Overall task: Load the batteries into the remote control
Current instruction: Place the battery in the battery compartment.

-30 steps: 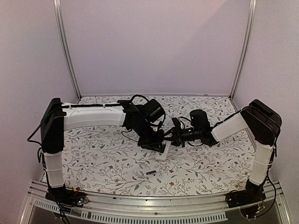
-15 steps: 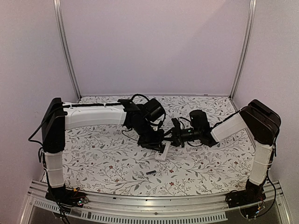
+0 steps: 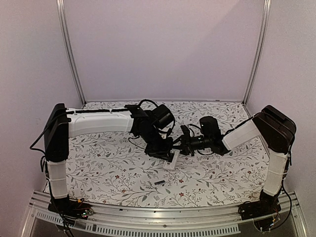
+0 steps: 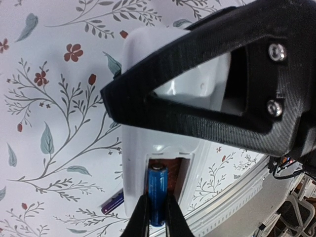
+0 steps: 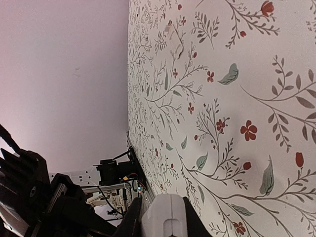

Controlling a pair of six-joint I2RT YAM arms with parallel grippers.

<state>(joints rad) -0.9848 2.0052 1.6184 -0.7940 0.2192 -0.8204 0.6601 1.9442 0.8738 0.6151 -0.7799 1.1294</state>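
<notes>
The right tool clasps the rounded white end of the remote control at the bottom edge, dark fingers on either side. Behind it lies the floral desk, beside a pale wall; black arm parts fill the lower left corner.

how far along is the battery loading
Done: nothing visibly seated. In hand: the right tool holds the remote, while the left tool pinches the blue battery at the open bay. Left: seating it, then the dark battery lying on the table.
</notes>
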